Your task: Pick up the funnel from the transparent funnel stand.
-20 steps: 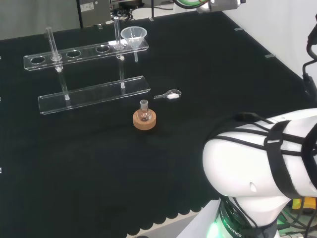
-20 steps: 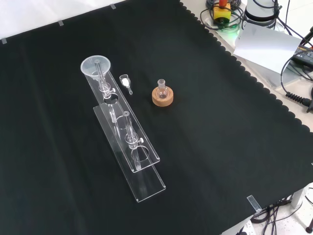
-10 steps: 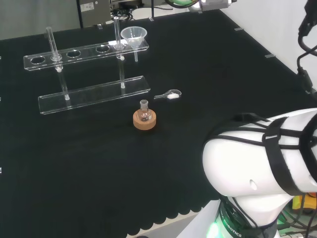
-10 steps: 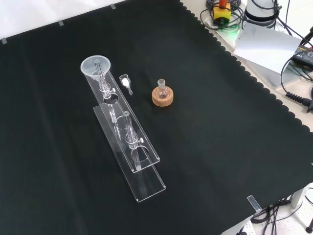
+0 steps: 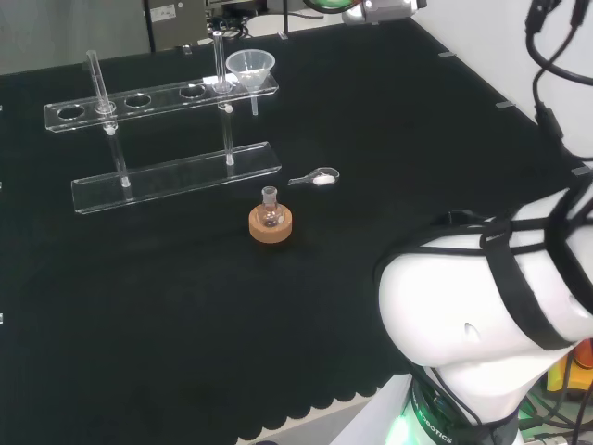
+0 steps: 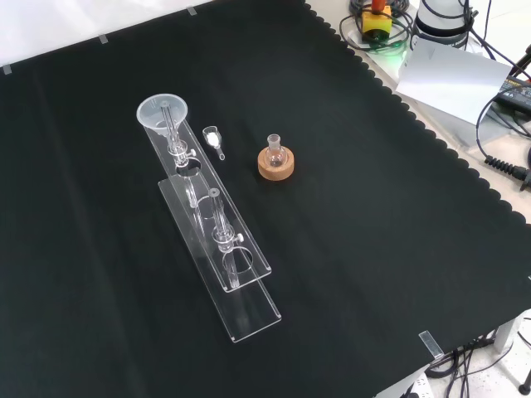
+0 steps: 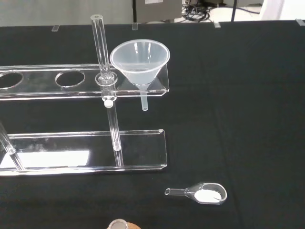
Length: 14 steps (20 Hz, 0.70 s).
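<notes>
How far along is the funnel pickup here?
Nothing looks done yet. The funnel sits in the end hole of the clear stand, untouched. The wrist view faces it from a distance, so an approach may be starting. Reaching, grasping and lifting all remain.

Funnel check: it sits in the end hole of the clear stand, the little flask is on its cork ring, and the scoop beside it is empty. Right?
Not quite. The scoop is not empty: the wrist view shows white powder in its bowl. The rest stands: the funnel sits in the end hole of the clear stand, and the flask is on its cork ring.
</notes>
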Tool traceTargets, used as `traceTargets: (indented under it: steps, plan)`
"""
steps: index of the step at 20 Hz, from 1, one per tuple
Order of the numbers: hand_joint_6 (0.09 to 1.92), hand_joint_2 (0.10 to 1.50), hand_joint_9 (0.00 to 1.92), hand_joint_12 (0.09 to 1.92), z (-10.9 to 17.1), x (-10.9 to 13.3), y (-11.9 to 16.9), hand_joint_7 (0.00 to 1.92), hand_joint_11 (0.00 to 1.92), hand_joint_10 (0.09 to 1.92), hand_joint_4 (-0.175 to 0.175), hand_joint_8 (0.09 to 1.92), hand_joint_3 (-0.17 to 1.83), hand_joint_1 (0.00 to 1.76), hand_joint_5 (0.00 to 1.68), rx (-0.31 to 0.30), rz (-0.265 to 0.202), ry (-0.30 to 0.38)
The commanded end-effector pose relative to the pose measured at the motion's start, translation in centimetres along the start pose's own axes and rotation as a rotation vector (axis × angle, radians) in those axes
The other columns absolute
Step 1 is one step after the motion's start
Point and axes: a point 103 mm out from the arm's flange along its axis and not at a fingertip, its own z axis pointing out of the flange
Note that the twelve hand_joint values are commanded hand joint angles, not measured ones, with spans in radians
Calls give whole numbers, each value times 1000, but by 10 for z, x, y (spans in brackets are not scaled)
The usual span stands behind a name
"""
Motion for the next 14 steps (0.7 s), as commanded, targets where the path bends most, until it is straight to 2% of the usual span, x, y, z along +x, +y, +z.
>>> traceTargets:
  steps: [1,6,14]
  plan:
    - [87,1214,138,1372,6,-15,87,0,26,633,-2,344,381,0,185,3,-53,25]
    - [87,1203,151,1385,11,-20,132,13,29,642,-5,360,366,0,194,4,-80,50]
    - [87,1186,177,1399,45,-10,182,49,36,664,-9,409,339,49,213,62,-101,15]
